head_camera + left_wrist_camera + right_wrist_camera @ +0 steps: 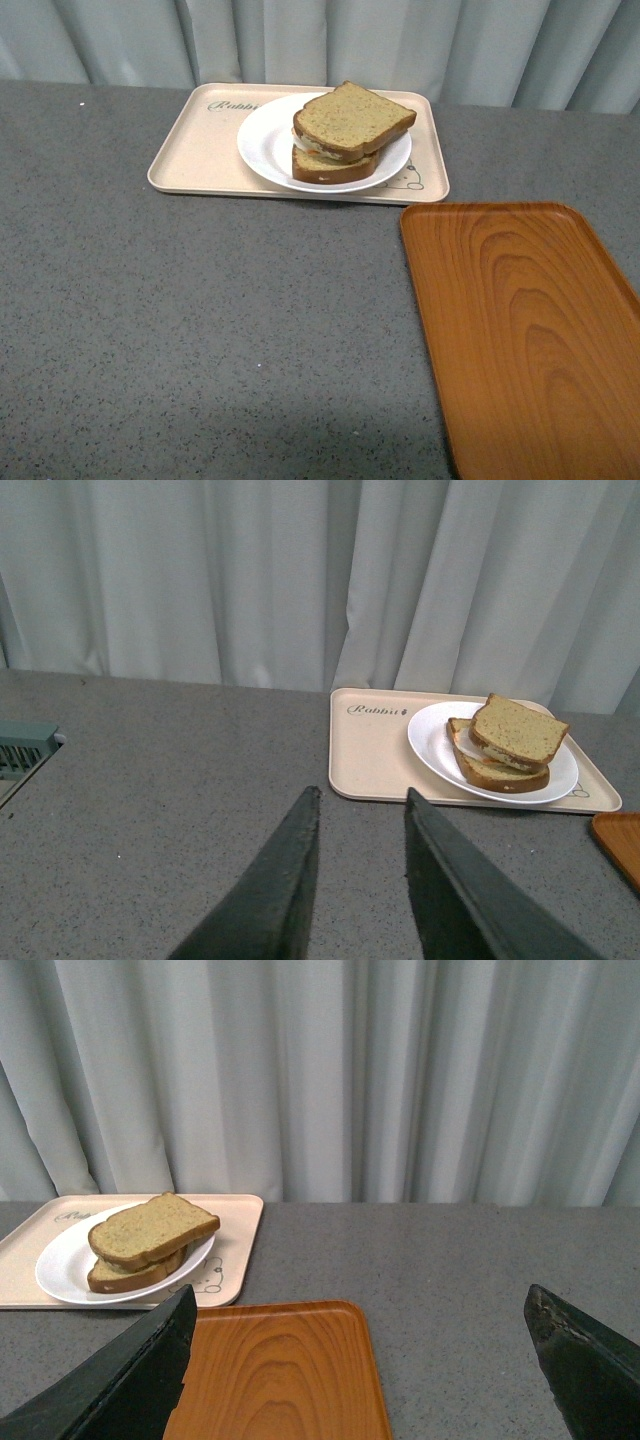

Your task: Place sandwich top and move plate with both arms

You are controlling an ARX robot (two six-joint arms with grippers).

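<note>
Left claw (360, 880) narrow gap, empty. Plate (268, 140) sits on beige tray (190, 145) near table (200, 320) far edge; sandwich top (352, 118) stacked skewed, corner pointing right. Right claw (360, 1360) wide, empty, above wooden tray (280, 1370).

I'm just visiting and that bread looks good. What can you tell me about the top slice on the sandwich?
The sandwich top is a tan, speckled slice with a darker brown crust. It lies skewed on the filling and lower slice, one corner overhanging, tipped slightly. The stack sits on the white plate, which rests on the beige tray. Neither hand touches it.
</note>
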